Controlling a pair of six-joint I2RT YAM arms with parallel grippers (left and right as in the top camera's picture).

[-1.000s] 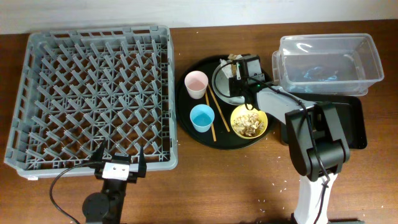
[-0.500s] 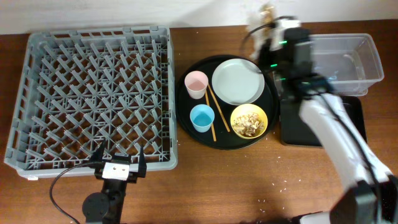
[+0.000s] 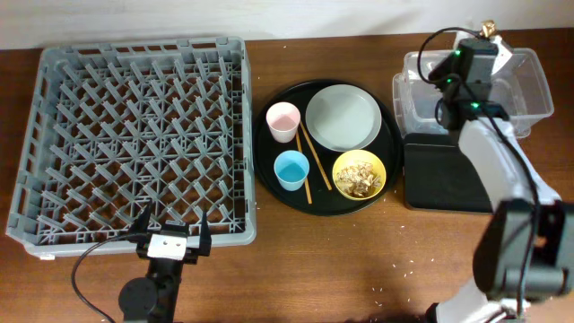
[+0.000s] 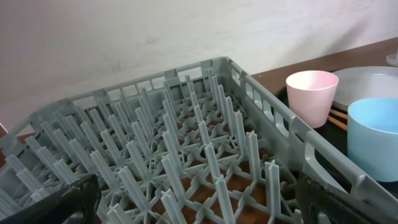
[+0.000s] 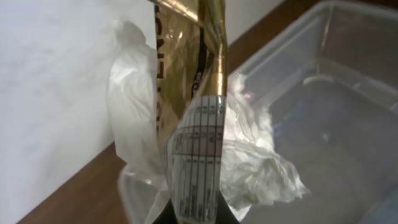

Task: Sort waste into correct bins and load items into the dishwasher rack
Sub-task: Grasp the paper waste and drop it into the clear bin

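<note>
Presently, right gripper (image 3: 482, 41) pinches gold snack wrapper (image 5: 189, 93) and white napkin (image 5: 261, 162) over clear tub (image 3: 538, 90), apparently for disposal; left gripper (image 3: 171, 235) rests, fingers spread.

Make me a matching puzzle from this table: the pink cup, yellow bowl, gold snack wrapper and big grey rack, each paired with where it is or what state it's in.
Things:
1. pink cup
2. yellow bowl
3. snack wrapper
4. dishwasher rack

Places or states:
A. holds food scraps
B. pinched in the right gripper, by the clear tub
C. no dishes in it
D. upright beside the light blue cup

Pairs: 1-D, 2-A, 3-B, 4-C.
</note>
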